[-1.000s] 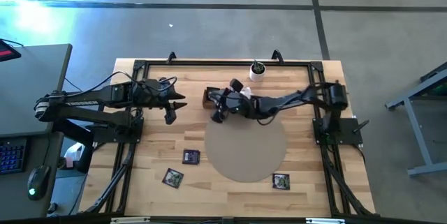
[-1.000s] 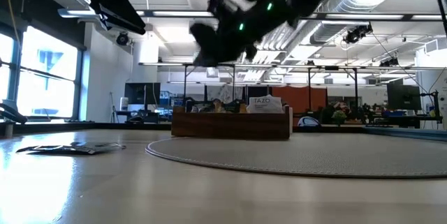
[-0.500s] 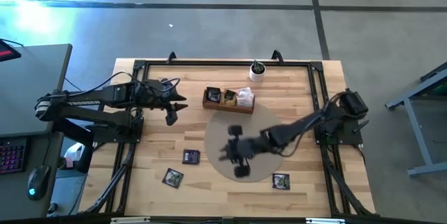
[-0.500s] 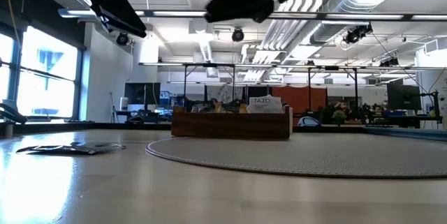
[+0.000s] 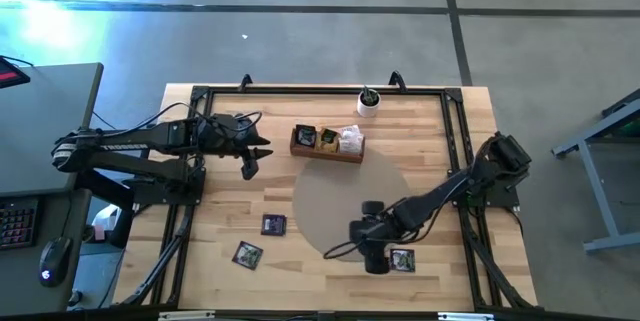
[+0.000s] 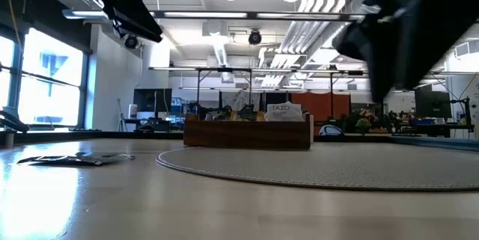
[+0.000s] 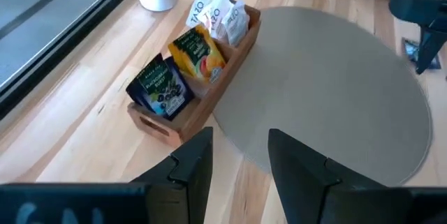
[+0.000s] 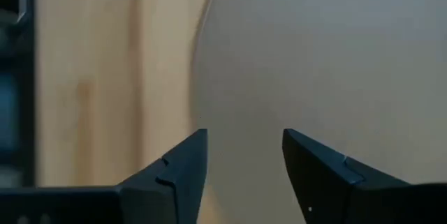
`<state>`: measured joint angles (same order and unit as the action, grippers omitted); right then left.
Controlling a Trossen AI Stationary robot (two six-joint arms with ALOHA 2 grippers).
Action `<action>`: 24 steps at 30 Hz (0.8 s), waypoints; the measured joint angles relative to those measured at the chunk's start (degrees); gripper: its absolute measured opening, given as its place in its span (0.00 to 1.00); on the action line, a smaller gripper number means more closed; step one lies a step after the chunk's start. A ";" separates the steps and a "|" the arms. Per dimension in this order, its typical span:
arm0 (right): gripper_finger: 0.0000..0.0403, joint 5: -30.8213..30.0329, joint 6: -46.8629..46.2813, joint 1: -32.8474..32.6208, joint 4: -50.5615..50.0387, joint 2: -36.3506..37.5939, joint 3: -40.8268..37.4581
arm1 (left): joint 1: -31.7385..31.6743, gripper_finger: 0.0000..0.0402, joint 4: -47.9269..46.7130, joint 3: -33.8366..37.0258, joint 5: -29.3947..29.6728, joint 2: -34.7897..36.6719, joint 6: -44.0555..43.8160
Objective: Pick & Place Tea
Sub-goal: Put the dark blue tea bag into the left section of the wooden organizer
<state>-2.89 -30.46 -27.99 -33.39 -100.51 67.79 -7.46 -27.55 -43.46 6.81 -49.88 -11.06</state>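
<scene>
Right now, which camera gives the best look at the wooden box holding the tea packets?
The left wrist view: the wooden box is close, its packets readable. The high view shows the box small from above, the low view only its side across the mat. The right wrist view misses it.

"TAZO" on whitish sachet [image 6: 281,110]

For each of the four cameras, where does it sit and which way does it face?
High: overhead, straight down; both arms, wooden tray, round mat.
Low: table height, level across the mat toward the tray; dark arm parts above.
Left wrist: on the left arm, toward the tray; left gripper open.
Right wrist: on the right arm, down at the mat edge; right gripper open.
Shared: mat.
</scene>
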 joint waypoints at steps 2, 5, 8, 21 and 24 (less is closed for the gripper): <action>0.48 4.92 -3.27 -0.09 -2.59 0.11 0.00 | 0.00 0.34 0.36 0.00 0.00 -0.01 -0.60; 0.50 10.87 -6.86 -0.54 -6.17 0.11 -0.01 | -0.02 0.34 1.05 0.00 0.02 -0.01 -1.24; 0.50 11.27 -8.09 -1.80 -9.52 0.13 -0.02 | -0.02 0.34 0.98 0.00 0.02 -0.01 -1.26; 0.49 9.86 -8.54 -5.55 -16.88 0.02 -0.04 | -0.02 0.34 0.86 0.00 0.00 -0.01 -1.35; 0.49 7.89 -7.89 -5.51 -15.39 0.02 -0.04 | -0.02 0.34 0.85 0.00 -0.45 -0.01 -1.37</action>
<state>5.00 -38.36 -33.50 -48.79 -100.49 67.75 -7.49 -26.70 -43.46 6.36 -49.89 -12.43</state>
